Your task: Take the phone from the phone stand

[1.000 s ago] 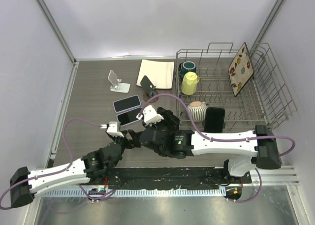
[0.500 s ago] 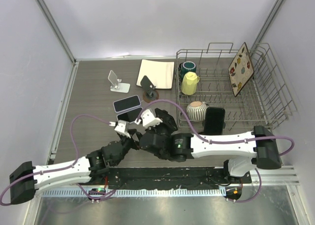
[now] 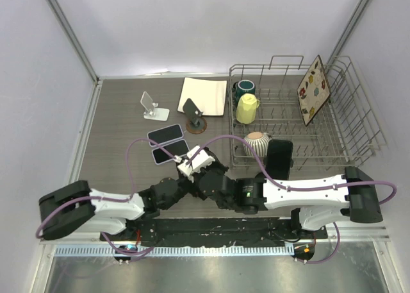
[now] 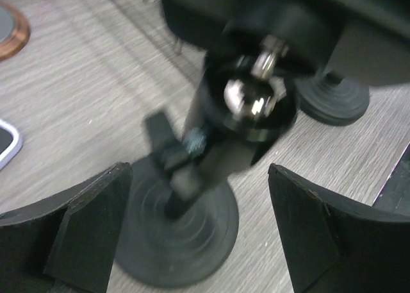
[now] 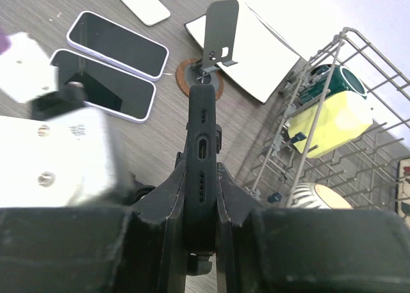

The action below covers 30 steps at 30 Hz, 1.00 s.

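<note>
In the right wrist view my right gripper (image 5: 204, 171) is shut on a black phone (image 5: 202, 129), seen edge-on and upright between the fingers. In the left wrist view my left gripper (image 4: 198, 226) is open, one finger on each side of the black phone stand's round base (image 4: 170, 245), which sits on the table. The stand's stem and ball joint (image 4: 248, 100) rise to the dark holder above. In the top view both grippers meet near the table's front middle: the left (image 3: 180, 181) and the right (image 3: 200, 170). There the arms hide the stand and phone.
Two phones (image 3: 165, 134) (image 3: 169, 152) lie flat just beyond the grippers. A white stand (image 3: 152, 107), a dark stand on a copper coaster (image 3: 193, 114) and a white pad (image 3: 204, 95) stand farther back. A wire dish rack (image 3: 349, 145) with mugs, bowl and plate fills the right, with a black phone-like thing on a stand at its front edge.
My left gripper has swung right and forward until its fingers flank the stand's base under the right gripper. The right gripper has shifted slightly, still holding the phone.
</note>
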Each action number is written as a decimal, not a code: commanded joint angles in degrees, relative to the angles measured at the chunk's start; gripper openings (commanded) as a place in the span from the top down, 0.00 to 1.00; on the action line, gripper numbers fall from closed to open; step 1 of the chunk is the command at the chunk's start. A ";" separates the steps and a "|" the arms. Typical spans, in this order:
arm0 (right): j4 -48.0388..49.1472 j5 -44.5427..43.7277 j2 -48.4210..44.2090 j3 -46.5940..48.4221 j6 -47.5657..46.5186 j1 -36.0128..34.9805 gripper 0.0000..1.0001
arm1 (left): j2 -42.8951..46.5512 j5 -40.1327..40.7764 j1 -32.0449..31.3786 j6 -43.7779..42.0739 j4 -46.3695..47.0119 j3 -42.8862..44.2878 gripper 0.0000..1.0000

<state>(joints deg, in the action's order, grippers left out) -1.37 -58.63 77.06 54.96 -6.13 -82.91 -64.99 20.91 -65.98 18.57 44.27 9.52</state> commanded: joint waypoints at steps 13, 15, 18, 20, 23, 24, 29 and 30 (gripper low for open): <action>8.31 9.23 -5.42 -3.45 4.02 -0.05 0.99 | -20.17 -10.53 5.24 -3.89 31.49 4.63 0.83; 8.31 10.37 -5.69 -3.63 3.23 -0.05 0.99 | -20.52 -10.10 5.24 -3.72 31.40 4.46 1.00; 7.35 11.69 -6.65 -3.89 3.14 0.12 0.99 | -20.96 -8.25 6.12 -1.53 31.75 3.67 1.00; 5.95 12.40 -7.62 -3.98 3.14 0.12 0.99 | -21.32 -7.99 7.87 1.10 33.15 2.53 1.00; 4.01 12.75 -9.46 -4.51 3.67 0.03 0.99 | -22.28 -7.99 9.98 2.79 35.18 1.12 1.00; 3.74 12.67 -9.99 -4.86 3.76 0.12 0.99 | -22.54 -7.99 10.42 3.75 35.62 0.94 1.00; 2.07 11.08 -15.00 -7.06 4.72 0.56 0.99 | -23.16 -7.29 12.97 6.21 36.76 -0.73 1.00; 1.81 11.34 -16.66 -7.32 4.81 0.73 0.99 | -23.25 -7.20 13.24 6.83 36.68 -0.82 1.00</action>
<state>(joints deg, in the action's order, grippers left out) 1.65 -50.15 68.01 48.40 -6.46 -80.77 -87.07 2.24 -58.65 14.15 74.96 10.57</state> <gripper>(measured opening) 0.218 0.331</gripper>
